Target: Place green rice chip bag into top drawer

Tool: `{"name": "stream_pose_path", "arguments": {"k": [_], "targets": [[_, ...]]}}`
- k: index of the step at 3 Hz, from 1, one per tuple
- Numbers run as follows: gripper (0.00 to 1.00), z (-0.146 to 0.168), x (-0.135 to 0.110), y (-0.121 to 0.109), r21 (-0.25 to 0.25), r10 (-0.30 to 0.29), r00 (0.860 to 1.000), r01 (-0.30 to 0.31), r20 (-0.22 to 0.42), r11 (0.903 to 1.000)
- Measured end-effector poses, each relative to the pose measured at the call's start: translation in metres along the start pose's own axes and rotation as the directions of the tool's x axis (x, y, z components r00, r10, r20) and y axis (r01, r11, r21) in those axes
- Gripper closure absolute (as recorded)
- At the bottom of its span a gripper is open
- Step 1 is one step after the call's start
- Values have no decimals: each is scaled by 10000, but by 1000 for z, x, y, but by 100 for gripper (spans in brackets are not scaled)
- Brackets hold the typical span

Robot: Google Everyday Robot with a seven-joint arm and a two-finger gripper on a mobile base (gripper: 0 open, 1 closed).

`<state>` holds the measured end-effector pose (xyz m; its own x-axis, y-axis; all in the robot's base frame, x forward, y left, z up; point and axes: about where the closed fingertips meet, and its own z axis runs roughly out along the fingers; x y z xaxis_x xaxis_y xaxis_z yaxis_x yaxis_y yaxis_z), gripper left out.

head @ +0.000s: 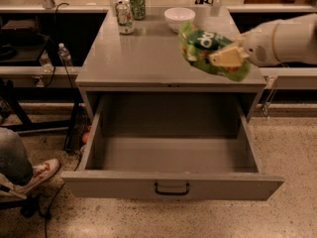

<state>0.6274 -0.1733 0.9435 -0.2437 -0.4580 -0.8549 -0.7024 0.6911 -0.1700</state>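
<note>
**Operator:** Tool position and state?

**Technician:** The tool extends in from the right, above the front right part of the bench. It is clenched on the green rice chip bag.

**Operator:** Bag relative to tool?

**Technician:** The bag is held clear of the bench and projects left of the tool, logo uppermost. The top drawer stands open, below and forward of the bag.

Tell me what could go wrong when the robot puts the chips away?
The end effector holds the chip bag above the table, near its front edge, not yet over the open drawer. Letting go now would likely drop it on the table. The bag could also slip from that small pinch.
</note>
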Motion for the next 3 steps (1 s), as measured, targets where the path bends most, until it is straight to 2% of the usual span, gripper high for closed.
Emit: {"name": "stream_pose_path", "arguments": {"k": [1, 2, 3], "targets": [[100, -42, 26, 37, -209, 196, 9990, -205, -405, 9996], [100, -50, 65, 70, -848, 417, 9884, -545, -1458, 9949], [100, -19, 105, 100, -1780, 409, 9627, -910, -2674, 9798]]}}
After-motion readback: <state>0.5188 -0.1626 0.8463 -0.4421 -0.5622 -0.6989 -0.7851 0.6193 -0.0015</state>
